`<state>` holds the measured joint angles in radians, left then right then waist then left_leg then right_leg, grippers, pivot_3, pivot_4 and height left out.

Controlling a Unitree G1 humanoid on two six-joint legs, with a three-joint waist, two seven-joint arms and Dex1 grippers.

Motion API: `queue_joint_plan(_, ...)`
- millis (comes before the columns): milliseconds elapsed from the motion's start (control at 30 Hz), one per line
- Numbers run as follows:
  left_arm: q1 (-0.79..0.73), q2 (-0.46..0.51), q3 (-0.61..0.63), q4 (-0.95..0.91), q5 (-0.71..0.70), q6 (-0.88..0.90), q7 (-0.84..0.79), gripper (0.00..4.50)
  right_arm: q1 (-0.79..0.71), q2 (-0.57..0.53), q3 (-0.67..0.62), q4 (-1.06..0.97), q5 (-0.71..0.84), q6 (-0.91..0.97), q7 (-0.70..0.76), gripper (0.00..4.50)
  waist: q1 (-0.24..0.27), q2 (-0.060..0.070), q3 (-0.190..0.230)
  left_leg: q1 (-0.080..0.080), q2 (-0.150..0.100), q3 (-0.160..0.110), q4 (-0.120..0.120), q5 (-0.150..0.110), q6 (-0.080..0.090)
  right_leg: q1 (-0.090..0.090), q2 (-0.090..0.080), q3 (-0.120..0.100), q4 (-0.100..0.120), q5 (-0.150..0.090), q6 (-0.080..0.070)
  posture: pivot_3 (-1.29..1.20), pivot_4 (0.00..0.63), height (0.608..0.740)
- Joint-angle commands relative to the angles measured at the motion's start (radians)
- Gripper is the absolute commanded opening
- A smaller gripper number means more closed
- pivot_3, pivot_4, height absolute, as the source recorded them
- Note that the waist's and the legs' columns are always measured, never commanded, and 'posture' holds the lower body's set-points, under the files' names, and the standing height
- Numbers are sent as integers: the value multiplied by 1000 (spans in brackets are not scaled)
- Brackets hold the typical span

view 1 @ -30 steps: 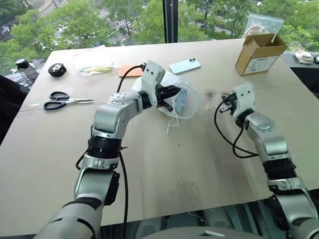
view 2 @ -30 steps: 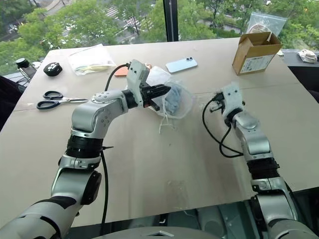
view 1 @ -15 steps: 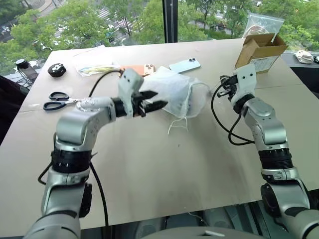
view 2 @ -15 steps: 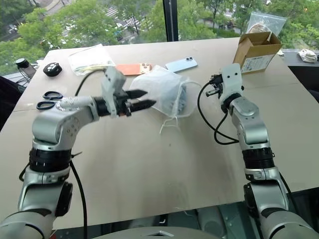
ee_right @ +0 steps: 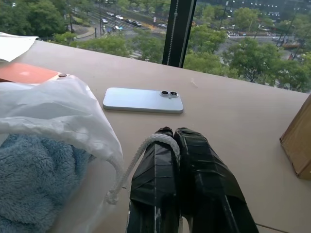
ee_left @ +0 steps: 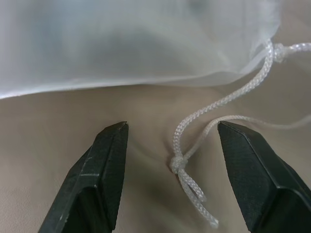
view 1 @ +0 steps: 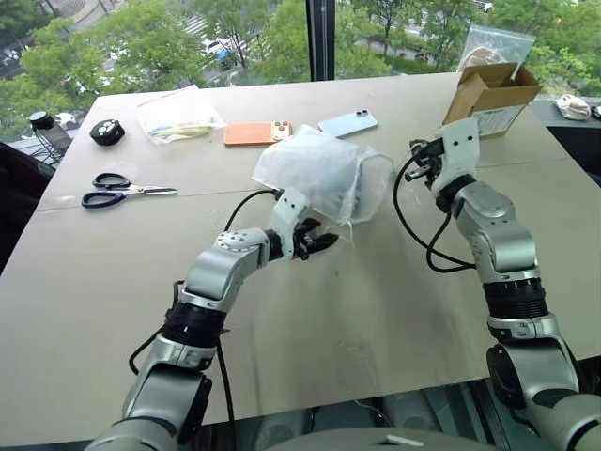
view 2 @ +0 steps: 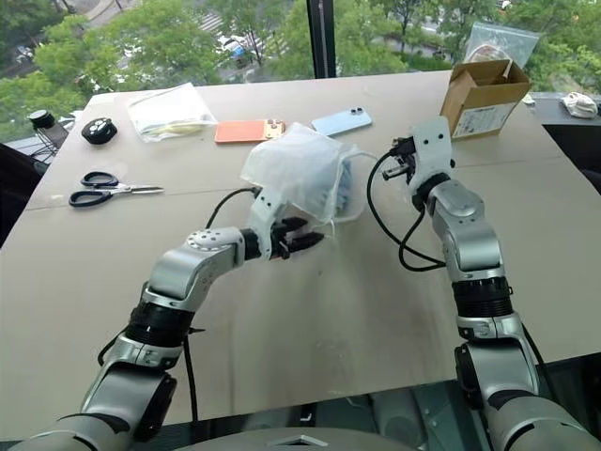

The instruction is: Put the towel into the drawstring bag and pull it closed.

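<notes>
- Centrally lying on the table point(view 1: 310, 319): drawstring bag point(view 1: 315, 172), with the towel point(ee_right: 34, 179) inside it.
- Hovering just below the bag, fingers apart around a knotted cord point(ee_left: 187, 162): left gripper point(view 1: 317, 242).
- Pinching another cord point(ee_right: 138, 158) at right of the bag, fingers together: right gripper point(view 1: 416, 167).

On the table point(view 1: 310, 357), black scissors point(view 1: 122, 189) lie near the left edge. Toward the far edge are a clear plastic bag point(view 1: 177, 117), an orange phone point(view 1: 257, 132) and a light blue phone point(view 1: 347, 123). An open cardboard box point(view 1: 488, 101) stands near the far right corner.
</notes>
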<state>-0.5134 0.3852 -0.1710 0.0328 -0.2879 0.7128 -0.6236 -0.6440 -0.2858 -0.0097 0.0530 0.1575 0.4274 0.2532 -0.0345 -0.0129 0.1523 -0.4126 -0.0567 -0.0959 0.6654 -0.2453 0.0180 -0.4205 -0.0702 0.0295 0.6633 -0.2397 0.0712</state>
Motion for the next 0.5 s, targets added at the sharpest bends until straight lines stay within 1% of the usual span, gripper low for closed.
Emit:
queue_joint_plan(33, -15, -30, -1, 32, 42, -67, 35, 2992, -9, 5, -24, -57, 2, -1, -12, 0, 6, 0, 0, 0, 0, 0, 0, 0, 0, 1, 0, -1, 0, 0, 0, 0, 150, 740)
queue_joint_plan(67, -11, -41, 2, 32, 48, -88, 40, 2481, -4, 5, -24, -60, 1, 0, -13, 0, 9, 0, 0, 1, 0, -1, 1, 0, 0, 2, 0, -1, 0, 0, 0, 0, 150, 740)
queue_joint_plan(100, -5, -54, 11, 29, 53, -108, 55, 2268, 1, 6, -24, -64, 0, 1, -14, 0, 12, 0, 0, 1, -1, -1, 1, 0, 0, 2, 0, -1, 0, 1, 0, 0, 150, 740)
queue_joint_plan(133, 0, -68, 27, 24, 55, -124, 74, 1799, 7, 8, -23, -69, 0, 2, -15, 0, 14, 0, 0, 1, -1, -1, 1, 0, 0, 2, 0, -1, 0, 1, 0, 0, 150, 740)
queue_joint_plan(200, 10, -89, 51, 15, 56, -147, 101, 617, 14, 10, -23, -76, -1, 4, -16, 0, 18, 0, 0, 0, -1, -1, 1, 0, 0, 2, 0, -1, 0, 1, 0, 0, 150, 740)
queue_joint_plan(267, 27, -99, 68, -1, 59, -157, 129, 35, 22, 12, -22, -79, -3, 4, -18, 0, 18, 0, 0, 0, -1, -1, 1, 0, 0, 1, 0, -1, 0, 1, 0, 0, 150, 740)
queue_joint_plan(400, 74, -104, 107, -32, 86, -182, 203, 35, 28, 9, -27, -76, -8, -1, -24, 0, 14, 0, 0, 0, 0, 0, 1, 0, 0, 0, 0, 1, -1, 1, 0, 0, 150, 740)
queue_joint_plan(467, 94, -100, 143, -42, 129, -219, 284, 35, 27, 1, -33, -69, -18, -5, -33, 0, 14, 0, 0, 0, 0, 1, 0, 0, 0, 0, 0, 1, -1, 1, 0, 0, 150, 740)
queue_joint_plan(500, 102, -98, 172, -48, 167, -249, 357, 35, 27, -4, -39, -63, -25, -9, -43, 0, 14, 0, 0, 0, 0, 1, 0, 0, 0, 0, 0, 1, -1, 1, 0, 0, 150, 740)
